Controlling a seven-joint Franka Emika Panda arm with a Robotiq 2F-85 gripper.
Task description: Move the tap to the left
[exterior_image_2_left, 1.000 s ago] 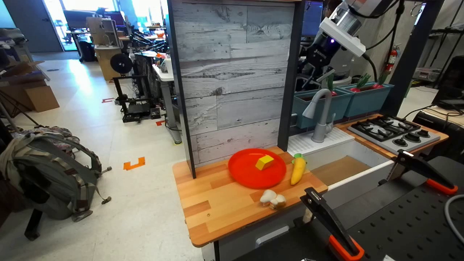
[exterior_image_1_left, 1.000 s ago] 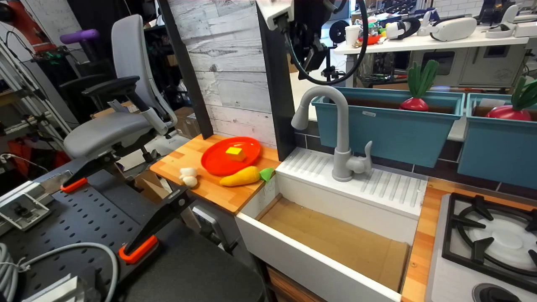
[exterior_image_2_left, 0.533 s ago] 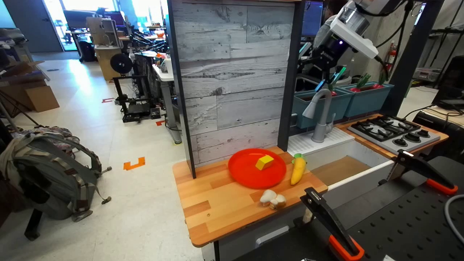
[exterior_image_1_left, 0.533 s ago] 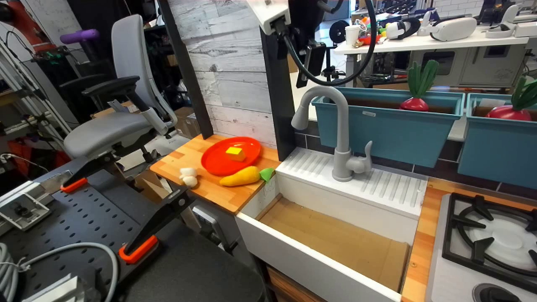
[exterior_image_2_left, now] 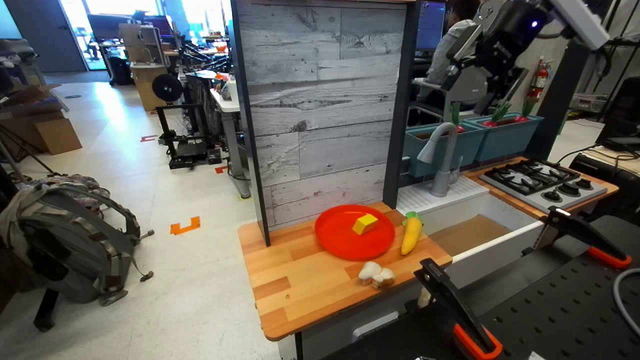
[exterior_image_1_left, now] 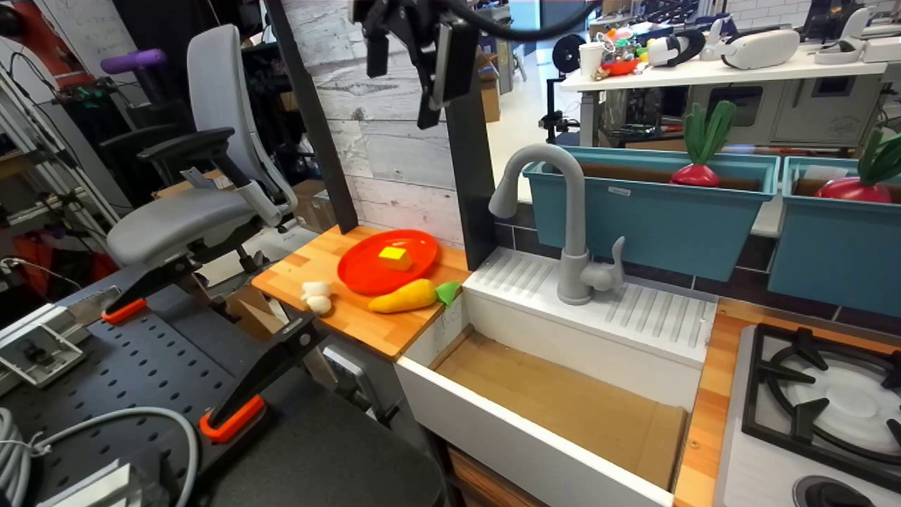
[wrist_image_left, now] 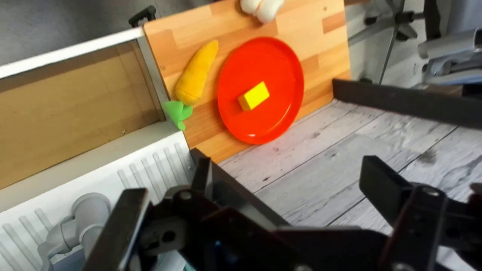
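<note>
The tap (exterior_image_1_left: 576, 204) is a grey gooseneck on the ribbed white ledge behind the sink. Its spout points toward the plank panel's side in both exterior views, and its grey lever sits beside the base. My gripper (exterior_image_1_left: 403, 88) hangs high in front of the plank panel, above and apart from the tap (exterior_image_2_left: 442, 165). In the wrist view the gripper (wrist_image_left: 286, 162) has its fingers wide apart, only the panel showing between them. There the lower tap (wrist_image_left: 90, 209) shows at bottom left, partly covered by a finger.
A dark post (exterior_image_1_left: 464, 155) and plank panel (exterior_image_1_left: 405, 151) rise beside the tap. Teal planters (exterior_image_1_left: 640, 218) stand behind it, a stove (exterior_image_1_left: 838, 394) beyond the sink (exterior_image_1_left: 521, 447). A red plate (wrist_image_left: 280, 64) with a yellow block, a yellow vegetable (wrist_image_left: 196, 75) and white pieces (wrist_image_left: 263, 7) occupy the counter.
My gripper has risen and swung away from above the tap, leftward in an exterior view. Its fingers stand wider apart than a second ago. The tap has not moved.
</note>
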